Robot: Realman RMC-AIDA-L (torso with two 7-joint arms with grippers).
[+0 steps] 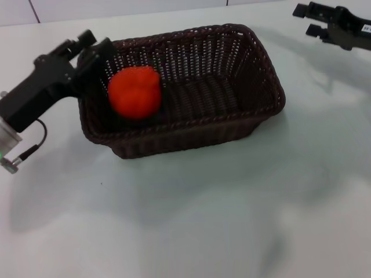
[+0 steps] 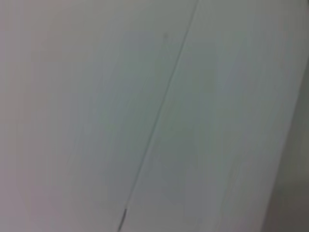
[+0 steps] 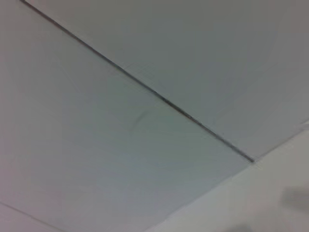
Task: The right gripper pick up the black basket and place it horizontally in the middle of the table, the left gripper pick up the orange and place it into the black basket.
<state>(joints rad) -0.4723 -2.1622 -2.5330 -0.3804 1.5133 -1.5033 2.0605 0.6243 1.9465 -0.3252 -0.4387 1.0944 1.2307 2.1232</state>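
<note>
The black basket (image 1: 232, 119) lies lengthwise across the middle of the white table (image 1: 191, 220). The orange (image 1: 134, 91) rests inside it at its left end. My left gripper (image 1: 98, 43) is at the basket's left rim, just above and left of the orange, open and holding nothing. My right gripper (image 1: 306, 20) is open and empty at the far right of the table, well away from the basket. Both wrist views show only white panels with a dark seam.
The basket's far wall and left rim stand close to the left gripper's fingers. A black cable (image 1: 32, 145) hangs from the left wrist. The table's far edge meets a white wall (image 1: 145, 7) at the back.
</note>
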